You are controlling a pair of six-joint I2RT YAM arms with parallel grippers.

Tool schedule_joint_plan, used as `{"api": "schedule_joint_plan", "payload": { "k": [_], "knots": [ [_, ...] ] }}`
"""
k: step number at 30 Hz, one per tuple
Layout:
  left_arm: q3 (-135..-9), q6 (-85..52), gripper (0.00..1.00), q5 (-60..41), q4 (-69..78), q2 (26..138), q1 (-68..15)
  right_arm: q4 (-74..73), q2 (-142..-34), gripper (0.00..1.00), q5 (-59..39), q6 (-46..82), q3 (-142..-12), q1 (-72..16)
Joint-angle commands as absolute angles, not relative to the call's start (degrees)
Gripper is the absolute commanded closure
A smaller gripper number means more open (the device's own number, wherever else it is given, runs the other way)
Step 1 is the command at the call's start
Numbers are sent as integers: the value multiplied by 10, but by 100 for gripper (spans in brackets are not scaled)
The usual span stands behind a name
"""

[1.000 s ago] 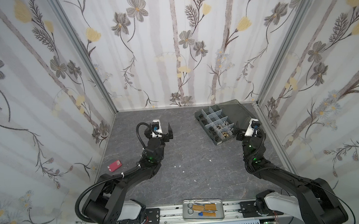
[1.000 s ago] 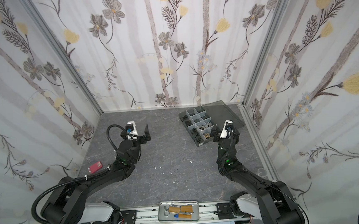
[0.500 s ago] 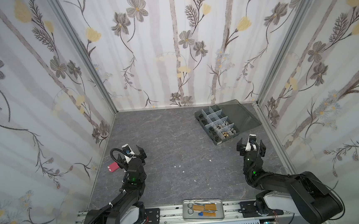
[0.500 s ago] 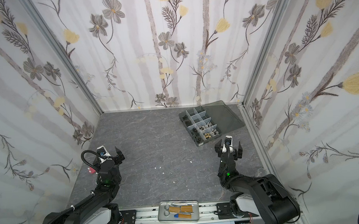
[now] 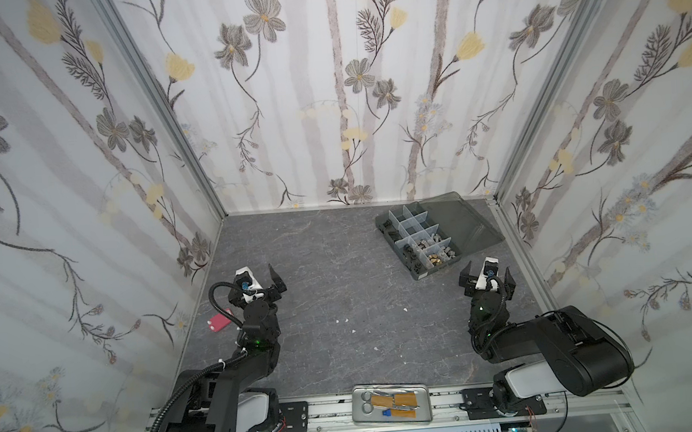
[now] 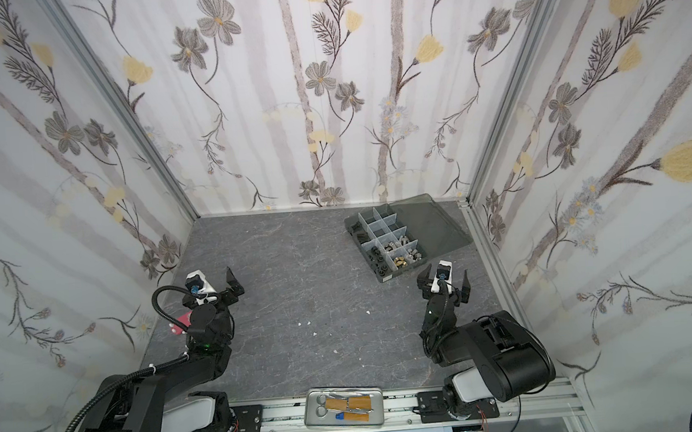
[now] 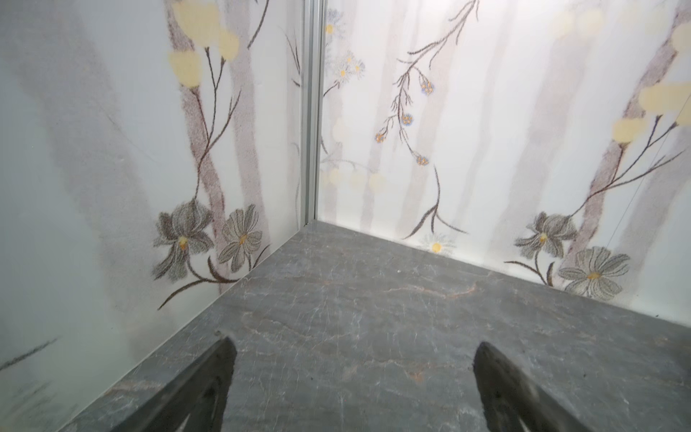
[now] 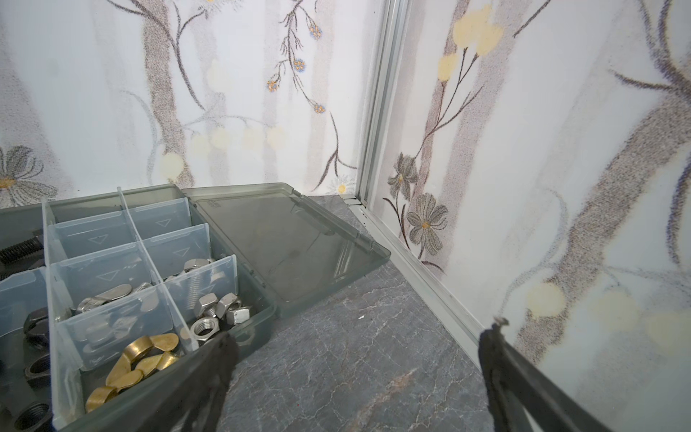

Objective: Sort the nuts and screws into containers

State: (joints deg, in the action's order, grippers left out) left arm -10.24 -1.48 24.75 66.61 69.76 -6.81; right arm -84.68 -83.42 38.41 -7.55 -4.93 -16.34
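The containers are the cells of a dark grey organizer box (image 5: 419, 241) (image 6: 388, 243) (image 8: 149, 299) at the far right of the table, its lid (image 8: 284, 239) lying open. The screws and nuts I see lie in its cells: silver nuts (image 8: 220, 306), brass wing nuts (image 8: 142, 355), black nuts (image 8: 35, 370) and a black screw (image 8: 18, 247). My right gripper (image 5: 487, 276) (image 6: 444, 277) (image 8: 361, 334) hovers open and empty just in front of the box's near corner. My left gripper (image 5: 257, 283) (image 6: 216, 286) (image 7: 353, 346) is open and empty over bare table at the left.
A flat silver tray (image 5: 391, 387) with scissors sits on the front rail. A small red object (image 5: 218, 319) lies by the left wall, beside the left arm. White specks (image 5: 345, 320) dot the middle of the table. Patterned walls close in three sides.
Both arms have drawn back from the far part of the table toward the front and folded. Both grippers stayed open and empty.
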Motion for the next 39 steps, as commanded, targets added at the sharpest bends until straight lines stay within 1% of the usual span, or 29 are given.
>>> {"api": "schedule_joint_plan", "payload": {
  "k": [1, 3, 8, 9, 11, 12, 13, 15, 16, 17, 18, 20, 22, 23, 24, 25, 27, 32, 39],
  "knots": [
    [-93, -7, 0, 223, 672, 730, -62, -928, -856, 0, 346, -71, -43, -153],
    [-68, -9, 0, 218, 751, 764, -60, -902, -846, 0, 340, -61, -46, -148],
    [-69, -5, 0, 149, 831, 828, -59, -901, -839, 1, 283, -49, -36, -126],
    [-64, -5, 0, 147, 858, 848, -59, -902, -838, 1, 268, -49, -36, -122],
    [-41, -6, 0, 152, 957, 905, -58, -894, -836, 0, 244, -46, -37, -115],
    [-29, -10, 0, 157, 1009, 931, -58, -886, -835, 0, 226, -41, -39, -107],
    [-23, -8, 0, 159, 1031, 943, -58, -877, -834, 0, 195, -36, -40, -96],
    [-32, 3, 0, 111, 980, 923, -55, -862, -839, 1, 140, -23, -43, -72],
    [-36, 15, 0, 82, 987, 930, -55, -864, -853, 0, 120, -15, -47, -62],
    [-34, 22, 0, 62, 990, 931, -54, -887, -869, 0, 114, -15, -49, -58],
    [-36, 25, 0, 52, 980, 928, -54, -877, -868, 0, 114, -15, -55, -58],
    [-50, 23, 0, 33, 945, 920, -47, -800, -856, 0, 103, -7, -84, -51],
    [-98, 9, 0, -3, 823, 907, -27, -749, -867, 1, 87, 15, -119, -31],
    [-134, -5, 0, -20, 764, 906, -13, -724, -866, 0, 53, 26, -130, -13],
    [-145, -33, 0, -34, 749, 908, 11, -718, -861, 0, 32, 30, -128, -1],
    [-137, -38, 0, -23, 771, 910, 13, -724, -863, 0, 34, 27, -126, -2],
    [-140, -35, 0, -12, 761, 909, 8, -749, -865, 0, 48, 22, -116, -8],
    [-137, -13, 0, 52, 768, 908, -24, -750, -866, 1, 49, 20, -117, -10],
    [-145, -25, 0, 59, 752, 909, -18, -730, -871, 0, 44, 22, -130, -9]
  ]
}}
